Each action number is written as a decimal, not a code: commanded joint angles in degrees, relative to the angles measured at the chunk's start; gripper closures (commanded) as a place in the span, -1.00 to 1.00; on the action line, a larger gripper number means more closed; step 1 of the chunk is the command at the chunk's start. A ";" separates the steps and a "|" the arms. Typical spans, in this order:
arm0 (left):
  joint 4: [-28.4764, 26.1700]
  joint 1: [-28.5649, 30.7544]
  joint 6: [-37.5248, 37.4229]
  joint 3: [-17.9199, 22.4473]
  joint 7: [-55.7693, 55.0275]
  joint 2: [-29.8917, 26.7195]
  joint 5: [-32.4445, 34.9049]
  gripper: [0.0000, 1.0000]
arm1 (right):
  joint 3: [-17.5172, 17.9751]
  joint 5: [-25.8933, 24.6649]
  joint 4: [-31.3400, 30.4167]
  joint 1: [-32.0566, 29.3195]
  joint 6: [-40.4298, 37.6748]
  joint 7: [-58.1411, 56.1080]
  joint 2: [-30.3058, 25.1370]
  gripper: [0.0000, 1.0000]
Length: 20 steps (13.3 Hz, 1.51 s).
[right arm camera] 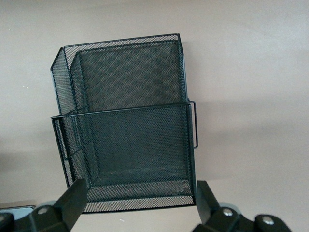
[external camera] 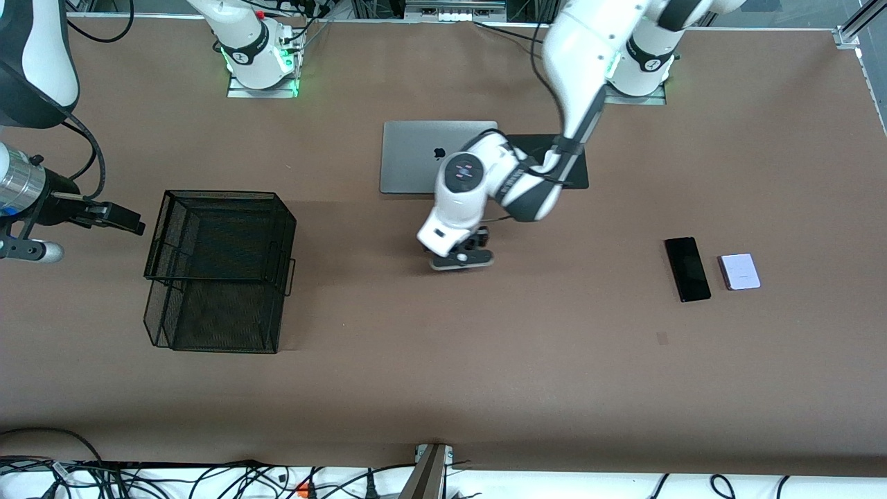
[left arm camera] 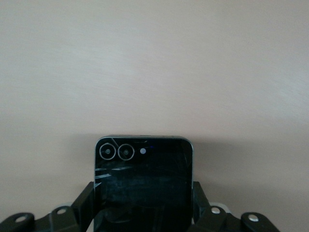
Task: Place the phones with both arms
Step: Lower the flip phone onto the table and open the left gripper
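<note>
Your left gripper (left arm camera: 142, 210) holds the small squarish black phone (left arm camera: 142, 186) between closed fingers (left arm camera: 83, 203) over mid-desk (external camera: 485, 360), at 6 o'clock from the grey laptop (external camera: 409, 156). The long black phone (external camera: 687, 269) and pale lavender-white phone (external camera: 739, 271) lie side by side toward the left arm's end. Your right gripper (right arm camera: 140, 205) waits, fingers wide, over the black wire-mesh 2-tier tray (external camera: 222, 270). Keep the phone level; setting it down on the desk looks likely.
</note>
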 commanded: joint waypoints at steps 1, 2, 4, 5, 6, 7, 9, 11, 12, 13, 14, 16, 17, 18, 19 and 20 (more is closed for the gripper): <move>9.69 -5.27 -2.00 5.73 -0.08 6.68 -0.71 1.00 | 0.40 -0.43 0.34 -0.47 -0.69 -0.58 -0.32 -1.00; 10.84 -5.99 -1.92 6.28 -0.08 7.74 -0.62 1.00 | 0.40 -0.43 0.34 -0.47 -0.69 -0.58 -0.32 -1.00; 11.55 -5.99 -1.30 6.54 -0.25 9.33 -0.53 1.00 | 0.40 -0.43 0.34 -0.47 -0.69 -0.58 -0.32 -1.00; 12.08 -6.25 -1.30 6.72 -0.34 9.77 -0.53 1.00 | 0.40 -0.43 0.34 -0.47 -0.69 -0.58 -0.32 -1.00; 12.17 -6.26 -1.30 6.72 -0.25 9.86 -0.53 0.51 | 0.40 -0.43 0.34 -0.47 -0.69 -0.58 -0.32 -1.00; 12.17 -6.26 -1.21 6.90 -0.34 9.95 -0.53 -0.58 | 0.40 -0.52 0.34 -0.47 -0.69 -0.58 -0.32 -1.00; 13.04 -6.17 -1.30 7.60 -0.43 9.78 -0.62 -1.00 | 0.40 -0.43 0.34 -0.47 -0.69 -0.58 -0.32 -1.00; 13.49 -5.38 -2.18 7.95 -0.17 7.68 -0.71 -1.00 | 0.40 -0.52 0.34 -0.47 -0.69 -0.58 -0.32 -1.00; 13.49 -4.86 -3.22 8.65 0.01 6.45 -0.71 -1.00 | 0.32 -0.52 0.34 -0.47 -0.69 -0.58 -0.32 -1.00; 13.49 -3.98 -5.85 8.92 0.36 4.96 -0.88 -1.00 | 0.32 -0.52 0.34 -0.47 -0.69 -0.58 -0.32 -1.00; 13.49 -1.80 -8.74 8.83 0.54 2.42 -0.88 -1.00 | 0.40 -0.52 0.34 -0.47 -0.69 -0.58 -0.32 -1.00; 11.57 0.59 -12.80 8.13 4.29 -2.24 -1.32 -1.00 | 0.93 0.00 0.60 -0.12 -0.69 -0.14 -0.67 -1.00; 9.03 1.29 -15.08 8.13 6.67 -4.61 -1.41 -1.00 | 1.37 0.27 0.95 0.67 -0.60 -0.14 -0.67 -1.00; 5.35 2.61 -16.23 8.13 8.26 -7.60 -1.32 -1.00 | 2.50 0.45 1.48 2.07 -0.69 0.03 -0.33 -1.00; 0.96 2.88 -15.98 8.13 9.66 -10.32 -1.32 -1.00 | 3.21 0.53 1.40 4.26 -0.69 1.34 0.20 -1.00; -3.34 3.41 -15.80 8.21 12.38 -12.70 -1.24 -1.00 | 3.30 0.54 1.57 7.84 0.01 5.35 0.99 -1.00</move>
